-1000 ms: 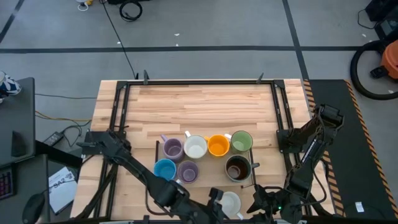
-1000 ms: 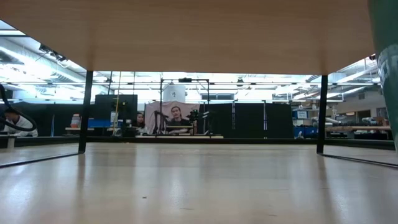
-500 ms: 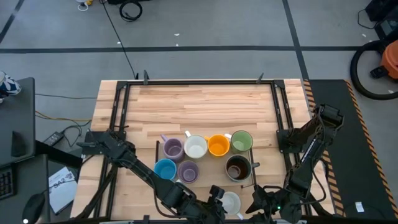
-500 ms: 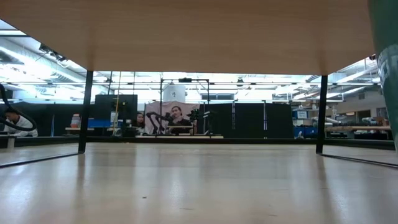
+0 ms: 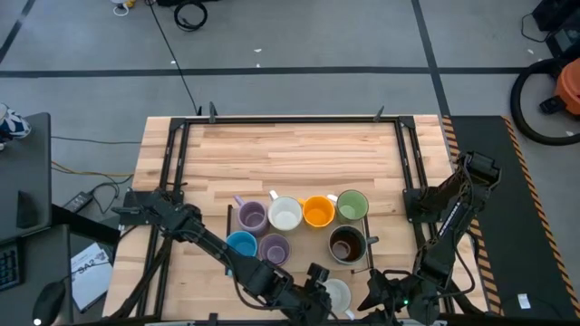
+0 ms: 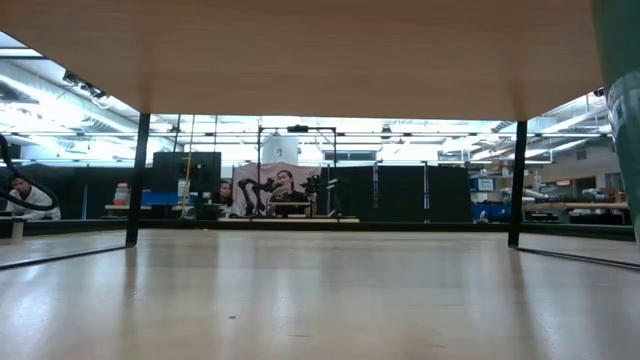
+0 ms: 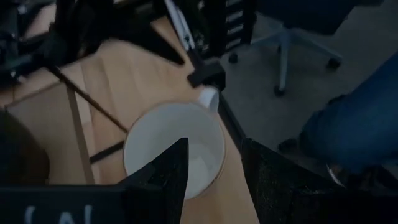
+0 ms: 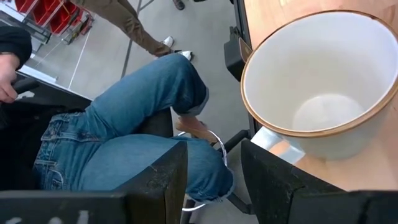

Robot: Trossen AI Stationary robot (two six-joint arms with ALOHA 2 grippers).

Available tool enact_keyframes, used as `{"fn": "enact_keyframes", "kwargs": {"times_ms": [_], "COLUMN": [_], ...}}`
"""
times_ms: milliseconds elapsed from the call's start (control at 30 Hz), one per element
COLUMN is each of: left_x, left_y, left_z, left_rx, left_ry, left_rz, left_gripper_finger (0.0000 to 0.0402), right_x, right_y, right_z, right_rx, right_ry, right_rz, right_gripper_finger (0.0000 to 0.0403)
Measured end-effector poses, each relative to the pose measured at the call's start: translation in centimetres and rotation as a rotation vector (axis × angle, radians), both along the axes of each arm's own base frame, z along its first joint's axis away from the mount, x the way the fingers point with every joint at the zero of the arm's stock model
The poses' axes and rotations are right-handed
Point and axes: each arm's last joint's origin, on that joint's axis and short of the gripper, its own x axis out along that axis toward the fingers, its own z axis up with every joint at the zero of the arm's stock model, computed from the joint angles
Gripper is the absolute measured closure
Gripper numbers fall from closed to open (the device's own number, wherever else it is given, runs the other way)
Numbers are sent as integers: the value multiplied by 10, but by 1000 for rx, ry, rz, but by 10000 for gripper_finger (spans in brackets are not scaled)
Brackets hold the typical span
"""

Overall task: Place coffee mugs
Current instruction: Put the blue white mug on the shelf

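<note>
Starting at the left of the high view, we see the left arm reach across the tabletop (image 5: pixel 299 149) toward its near edge, where the left tool (image 5: pixel 313 288) hangs over a white mug (image 5: pixel 337 295). In the left wrist view, that mug (image 7: pixel 175 154) sits just ahead of the tool's spread fingers (image 7: pixel 168 171), its rim lying between their tips; we see no contact.

Beyond it, we count a row of mugs: lavender (image 5: pixel 251 216), white (image 5: pixel 285 215), orange (image 5: pixel 317 212), green (image 5: pixel 352 206). Nearer stand the blue mug (image 5: pixel 240 245), a second lavender (image 5: pixel 274 249) and the brown (image 5: pixel 346 244).

At the right, the right tool (image 5: pixel 376 294) waits just beside the near white mug. In the right wrist view its fingers (image 8: pixel 165 177) are spread, with that mug (image 8: pixel 311 81) ahead and to one side, untouched. A person's jeans-clad legs (image 8: pixel 124 137) show beyond the tabletop edge.
</note>
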Motion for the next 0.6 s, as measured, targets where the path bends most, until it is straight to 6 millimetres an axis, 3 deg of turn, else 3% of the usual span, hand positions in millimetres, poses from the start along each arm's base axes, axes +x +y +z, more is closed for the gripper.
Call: {"fn": "enact_keyframes", "kwargs": {"times_ms": [400, 600], "left_x": [-8, -24], "left_y": [-9, -15], "left_z": [7, 28], "left_rx": [-5, -28], "left_ry": [-20, -52], "left_rz": [-17, -42], "left_gripper_finger": [246, 246], "right_x": [3, 8], "right_y": [-2, 7], "right_z": [1, 26], "right_rx": [66, 147], "right_ry": [25, 46], "right_rz": [-100, -82], "right_gripper_finger": [249, 250]}}
